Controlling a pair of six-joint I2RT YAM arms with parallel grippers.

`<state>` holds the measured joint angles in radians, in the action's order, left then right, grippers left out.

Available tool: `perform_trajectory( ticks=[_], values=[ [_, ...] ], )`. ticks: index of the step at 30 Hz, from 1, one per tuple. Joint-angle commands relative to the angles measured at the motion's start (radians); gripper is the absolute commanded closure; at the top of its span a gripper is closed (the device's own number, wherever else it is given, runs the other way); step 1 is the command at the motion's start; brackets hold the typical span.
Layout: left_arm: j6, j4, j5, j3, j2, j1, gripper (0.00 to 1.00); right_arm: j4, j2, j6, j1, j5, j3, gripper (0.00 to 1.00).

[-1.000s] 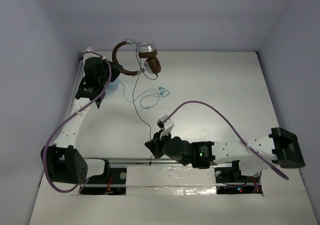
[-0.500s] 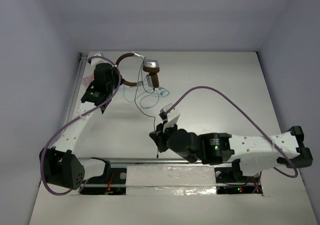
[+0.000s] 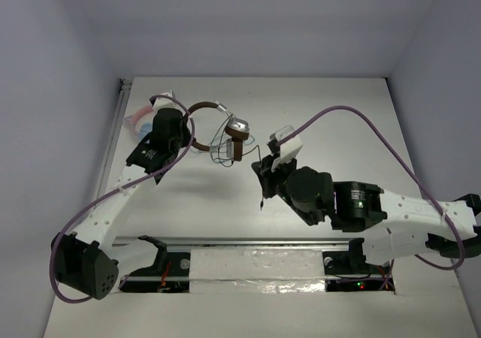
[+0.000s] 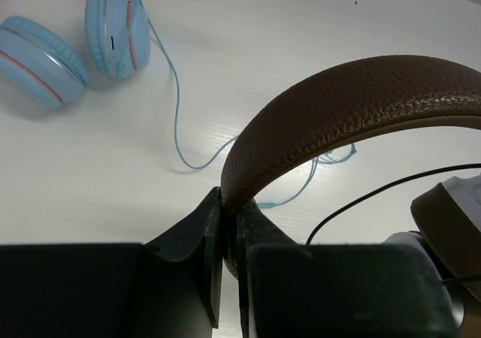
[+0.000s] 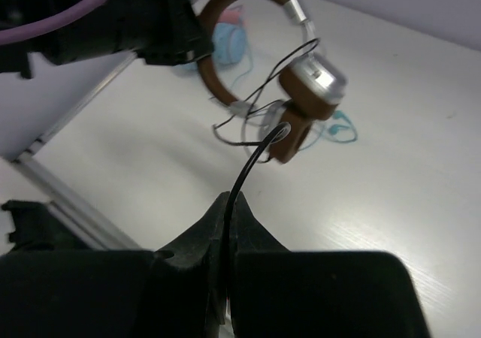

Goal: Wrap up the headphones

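The headphones [image 3: 237, 128], with brown headband, silver cups and brown pads, hang above the table's back left. My left gripper [image 3: 183, 128] is shut on the headband [image 4: 353, 98], its jaws pinching the band's middle. An ear cup [image 4: 451, 225] shows at the right edge of the left wrist view. My right gripper [image 3: 260, 170] is shut on the thin black cable [image 5: 255, 154], which runs up from its fingertips [image 5: 229, 203] to the ear cups [image 5: 316, 82]. A cable loop lies across the headband. The cable's tail [image 3: 261, 197] hangs below the right gripper.
Pink-and-blue cat-ear headphones [image 3: 139, 120] lie at the far left, also in the left wrist view [image 4: 68, 41]. Thin teal earbuds [image 3: 219, 155] lie on the table under the held headphones. A metal rail [image 3: 113, 150] borders the left edge.
My left gripper has carried the headphones nearer and to the right. My right gripper has moved back and to the right with the cable, closer to the ear cups.
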<state>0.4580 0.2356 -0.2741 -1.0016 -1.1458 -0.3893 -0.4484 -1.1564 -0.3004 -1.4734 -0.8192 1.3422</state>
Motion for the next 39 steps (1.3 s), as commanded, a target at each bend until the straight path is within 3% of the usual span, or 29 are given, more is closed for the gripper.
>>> perform_trajectory(
  ticks=[1, 11, 19, 29, 39],
  values=[
    [-0.031, -0.018, -0.01, 0.009, 0.058, -0.034, 1.0, 0.028, -0.015, 0.116, 0.05, -0.102, 0.031, 1.0],
    [-0.124, 0.042, 0.025, 0.07, 0.107, -0.111, 1.0, 0.283, -0.054, 0.29, 0.31, 0.003, -0.011, 1.0],
    [-0.151, 0.047, 0.186, 0.084, 0.144, -0.111, 1.0, 0.436, -0.083, 0.365, 0.439, 0.109, -0.072, 1.0],
    [-0.119, 0.036, 0.41, 0.02, 0.159, -0.111, 1.0, 0.545, -0.083, 0.239, 0.57, 0.247, -0.218, 1.0],
    [-0.071, -0.064, 0.746, 0.031, 0.141, 0.016, 1.0, 0.635, -0.026, 0.067, 0.63, 0.402, -0.439, 1.0]
  ],
)
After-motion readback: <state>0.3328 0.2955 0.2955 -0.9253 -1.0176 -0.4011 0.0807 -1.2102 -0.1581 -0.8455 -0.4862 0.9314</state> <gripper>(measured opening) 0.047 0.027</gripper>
